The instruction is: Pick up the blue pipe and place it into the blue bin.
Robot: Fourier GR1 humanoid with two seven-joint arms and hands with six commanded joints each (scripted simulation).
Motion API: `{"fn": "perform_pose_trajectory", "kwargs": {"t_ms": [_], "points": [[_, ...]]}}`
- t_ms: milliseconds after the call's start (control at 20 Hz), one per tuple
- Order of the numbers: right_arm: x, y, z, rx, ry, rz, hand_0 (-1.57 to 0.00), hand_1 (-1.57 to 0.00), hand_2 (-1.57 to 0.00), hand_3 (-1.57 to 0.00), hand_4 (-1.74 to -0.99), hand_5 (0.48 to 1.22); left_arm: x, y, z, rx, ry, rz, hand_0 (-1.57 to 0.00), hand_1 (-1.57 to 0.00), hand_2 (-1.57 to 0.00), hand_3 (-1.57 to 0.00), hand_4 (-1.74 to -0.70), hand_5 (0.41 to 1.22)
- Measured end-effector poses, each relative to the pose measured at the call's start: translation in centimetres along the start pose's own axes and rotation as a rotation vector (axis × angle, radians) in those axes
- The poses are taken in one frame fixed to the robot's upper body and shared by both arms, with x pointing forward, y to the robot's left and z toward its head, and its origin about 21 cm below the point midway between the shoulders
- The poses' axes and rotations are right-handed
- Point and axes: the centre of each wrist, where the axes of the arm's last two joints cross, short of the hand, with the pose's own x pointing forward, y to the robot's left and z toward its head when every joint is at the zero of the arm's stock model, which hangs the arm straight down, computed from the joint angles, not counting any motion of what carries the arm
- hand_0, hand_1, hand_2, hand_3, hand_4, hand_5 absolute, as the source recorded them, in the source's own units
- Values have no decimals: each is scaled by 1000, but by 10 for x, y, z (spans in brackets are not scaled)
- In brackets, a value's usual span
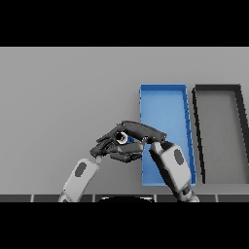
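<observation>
Hands meeting beside bin (165, 104): right hand (141, 130) over left hand (119, 148), fingers curled; pipe hidden, grip unclear.

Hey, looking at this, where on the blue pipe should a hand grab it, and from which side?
Hard to judge fully: the blue pipe shows only as a sliver, hidden between the left hand and right hand at the blue bin's left wall. A pinch across its visible end from above, on the bin-free left side, seems safest.

No readable text (none anywhere)
</observation>
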Motion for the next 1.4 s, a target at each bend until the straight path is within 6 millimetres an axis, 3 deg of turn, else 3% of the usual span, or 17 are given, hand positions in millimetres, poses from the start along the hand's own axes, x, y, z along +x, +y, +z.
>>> {"fn": "perform_pose_trajectory", "kwargs": {"t_ms": [400,500,650,900,1050,1400], "points": [[75,-48,-11,-55,-150,-147,-1571,-1571,-1571,-1571,-1497,1221,-1,0,3,-3,44,-6,-2,-2,-2,-1,-954,474],[97,-69,-7,-145,-194,-130,-1571,-1571,-1571,-1571,-1497,1221,2,0,5,-6,25,-18,-1,-1,-1,0,-949,471],[108,-98,-4,-285,-190,-87,-1571,-1571,-1571,-1571,-1498,1221,4,2,10,0,5,-25,0,0,0,0,-948,466],[89,-132,22,-481,-75,-50,-1571,-1571,-1571,-1571,-1499,1221,7,8,16,14,31,-20,1,1,1,1,-950,474],[63,-147,43,-579,56,-55,-1571,-1571,-1571,-1571,-1499,1221,4,7,14,23,50,-22,1,1,1,1,-944,467],[10,-138,79,-701,340,-95,-1571,-1571,-1571,-1571,-1500,1221,2,6,11,24,20,-43,1,1,1,1,-929,462]]}}
